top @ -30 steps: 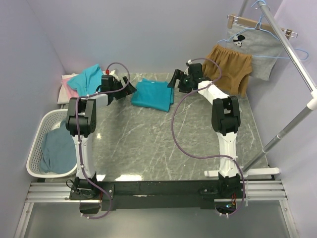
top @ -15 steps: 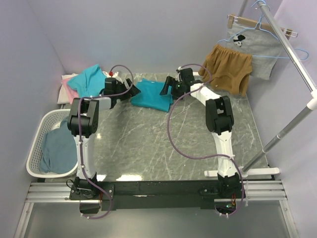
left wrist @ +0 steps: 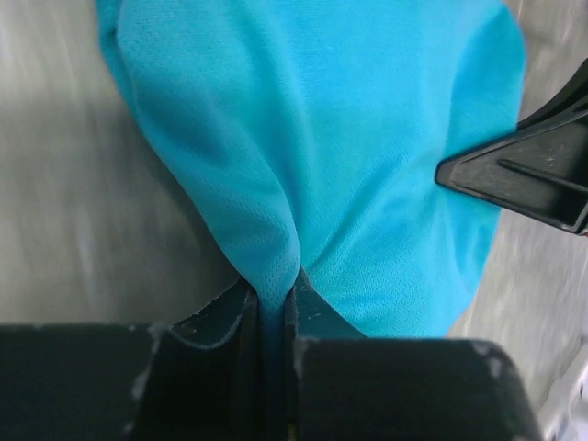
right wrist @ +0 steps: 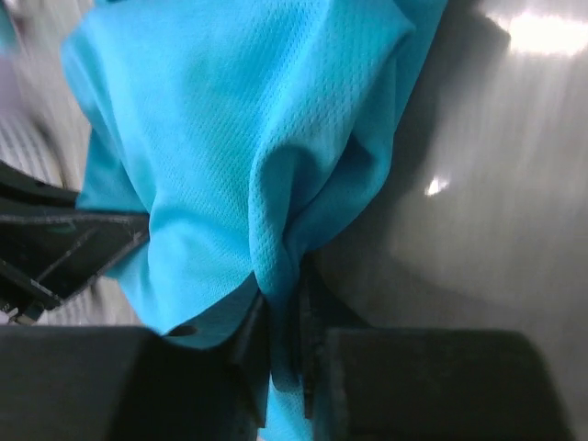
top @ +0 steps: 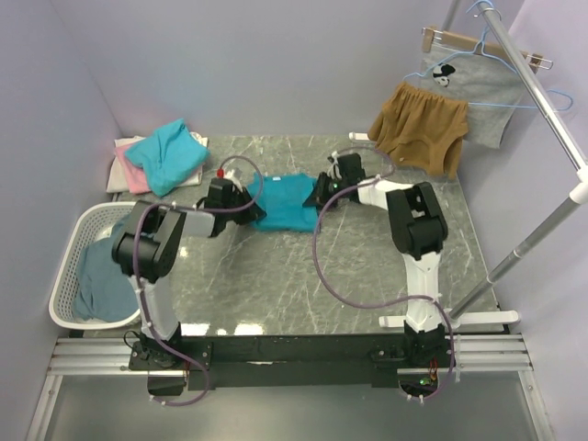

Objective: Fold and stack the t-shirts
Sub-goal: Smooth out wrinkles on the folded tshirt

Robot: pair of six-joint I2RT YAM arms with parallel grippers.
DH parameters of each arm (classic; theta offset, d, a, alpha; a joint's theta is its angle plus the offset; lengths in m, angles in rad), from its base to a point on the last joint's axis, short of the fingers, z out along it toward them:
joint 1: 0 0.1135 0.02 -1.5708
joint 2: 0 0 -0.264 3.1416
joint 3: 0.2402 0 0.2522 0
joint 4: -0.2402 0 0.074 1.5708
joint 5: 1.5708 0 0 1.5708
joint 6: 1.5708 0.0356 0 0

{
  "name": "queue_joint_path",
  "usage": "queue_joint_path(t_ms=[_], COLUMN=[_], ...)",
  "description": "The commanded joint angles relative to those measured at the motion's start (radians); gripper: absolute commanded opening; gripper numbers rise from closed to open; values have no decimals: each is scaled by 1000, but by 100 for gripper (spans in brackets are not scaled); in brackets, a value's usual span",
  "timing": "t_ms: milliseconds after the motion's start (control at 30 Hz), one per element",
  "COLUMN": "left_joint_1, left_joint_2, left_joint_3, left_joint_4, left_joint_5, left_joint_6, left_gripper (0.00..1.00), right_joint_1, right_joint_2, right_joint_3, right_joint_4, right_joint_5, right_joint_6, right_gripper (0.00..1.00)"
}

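Between left hand (top: pixel 258 214) and right hand (top: pixel 323 191), teal t-shirt (top: pixel 288 200)

Brown shorts (top: pixel 418 129) and a grey printed garment (top: pixel 478 92) hang right, a white basket (top: pixel 65 266) left.

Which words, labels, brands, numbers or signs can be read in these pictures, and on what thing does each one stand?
No text can be read in any view.
The teal t-shirt: plain fabric, no label or print showing.
The grey garment on the hanger: it carries a small black-and-white print, too small to tell whether it holds any letters.
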Motion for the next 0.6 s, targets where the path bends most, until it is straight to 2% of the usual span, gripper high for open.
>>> queue_joint_path(t_ms=[0,133,167,233,267,300,333,367,433,467,500,567], left_joint_1=[-73,-148,-183,-223,-251,-263,-268,-269,-268,-269,-268,-269], left_joint_2=[-209,-392,-456,-519,-574,-602,-628,-680,-720,-736,-734,-713], left_joint_3=[-198,-360,-383,-431,-440,-448,-456,-457,-447,-431,-413,-352], left_joint_4=[-96,-176,-194,-243,-263,-308,-326,-340,-375,-383,-420,-457], left_joint_5=[-70,-108,-117,-166,-191,-212,-246,-263,-303,-346,-375,-430], left_joint_6=[-31,-68,-76,-100,-108,-119,-122,-125,-121,-111,-98,-78], left_gripper=[10,11,11,18,21,27,46,59,78,82,84,90], right_joint_1=[29,78,109,140,152,172,178,181,181,181,181,174], right_joint_2=[-230,-434,-511,-585,-649,-680,-714,-772,-827,-859,-870,-872], right_joint_3=[-271,-559,-602,-708,-730,-754,-760,-762,-750,-736,-706,-675], right_joint_4=[7,15,16,18,5,-10,-54,-79,-146,-175,-197,-248], right_joint_5=[10,42,67,96,140,166,205,241,358,407,485,541], right_joint_6=[-24,-16,-7,8,20,23,23,22,13,1,-9,-26], right_gripper=[14,8,11,28,42,51,60,65,71,75,77,78])
